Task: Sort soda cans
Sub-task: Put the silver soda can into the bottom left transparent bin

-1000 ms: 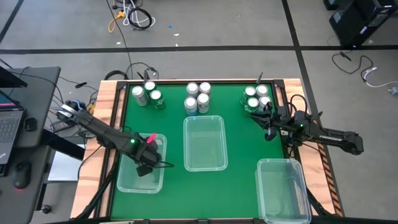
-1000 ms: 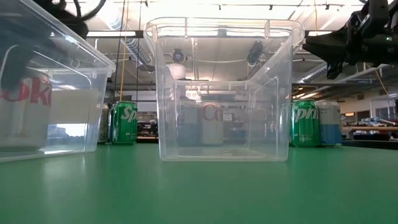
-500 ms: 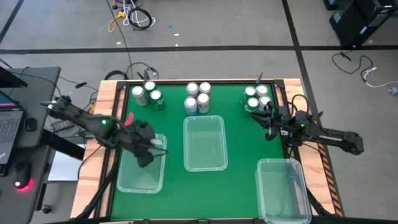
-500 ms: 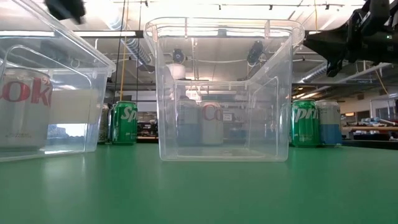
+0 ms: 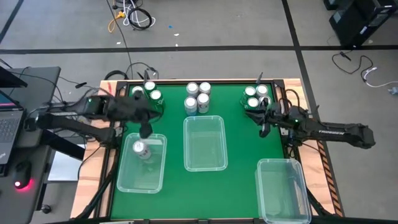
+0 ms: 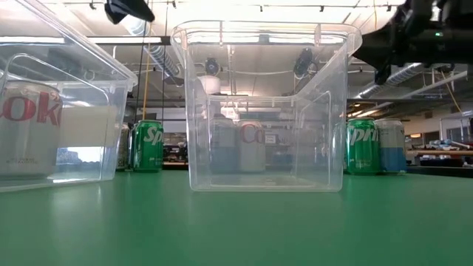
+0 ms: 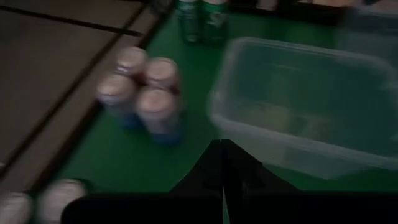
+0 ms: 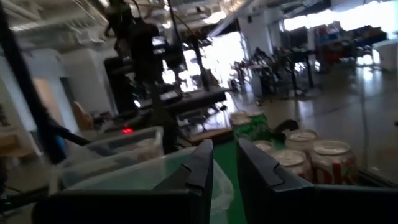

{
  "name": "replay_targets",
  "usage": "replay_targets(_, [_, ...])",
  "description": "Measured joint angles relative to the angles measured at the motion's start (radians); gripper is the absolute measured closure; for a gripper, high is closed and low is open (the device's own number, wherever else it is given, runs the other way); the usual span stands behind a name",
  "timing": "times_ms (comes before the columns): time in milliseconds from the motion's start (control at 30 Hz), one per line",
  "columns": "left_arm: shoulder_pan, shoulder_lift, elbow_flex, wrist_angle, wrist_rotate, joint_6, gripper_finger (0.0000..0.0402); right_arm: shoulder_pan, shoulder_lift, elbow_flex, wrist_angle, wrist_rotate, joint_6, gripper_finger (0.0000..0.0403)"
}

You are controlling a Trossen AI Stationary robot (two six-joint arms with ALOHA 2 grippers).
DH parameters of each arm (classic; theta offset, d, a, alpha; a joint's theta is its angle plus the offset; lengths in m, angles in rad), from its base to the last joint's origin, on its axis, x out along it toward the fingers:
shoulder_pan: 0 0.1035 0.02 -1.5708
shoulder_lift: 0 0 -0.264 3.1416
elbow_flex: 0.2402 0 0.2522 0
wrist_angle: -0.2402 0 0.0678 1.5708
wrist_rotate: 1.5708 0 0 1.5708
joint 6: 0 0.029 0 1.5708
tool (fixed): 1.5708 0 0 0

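Since a second ago the left gripper (image 5: 145,129) has lifted out of the left bin (image 5: 124,180) toward the far left cans (image 5: 153,96), fingers together and empty, leaving a silver-white can (image 5: 140,149) standing inside. The right gripper (image 5: 261,116), fingers slightly apart and holding nothing, has edged toward the far right cans (image 5: 256,96). Middle cans (image 5: 198,98) stand beyond the middle bin (image 5: 204,121).
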Motion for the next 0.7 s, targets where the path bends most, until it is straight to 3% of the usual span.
replay_targets(200, [0.187, -0.004, 0.004, -0.073, 0.030, 0.153, 0.0401, -0.014, 0.190, 0.087, -0.002, 0.039, -0.014, 0.0343])
replay_targets(367, [0.301, 0.007, 0.017, -0.197, 0.026, 0.151, 0.0400, -0.018, 0.320, 0.151, 0.003, 0.041, -0.014, 0.0337])
replay_targets(500, [0.400, 0.007, 0.017, -0.204, -0.019, 0.150, 0.0400, -0.018, 0.395, 0.189, 0.022, 0.041, -0.046, 0.0332])
replay_targets(633, [0.553, 0.016, 0.018, -0.242, -0.014, 0.131, 0.0401, -0.018, 0.445, 0.207, 0.030, 0.041, -0.085, 0.0327])
replay_targets(700, [0.641, 0.033, 0.018, -0.286, 0.036, 0.130, 0.0401, -0.018, 0.460, 0.207, 0.049, 0.041, -0.094, 0.0324])
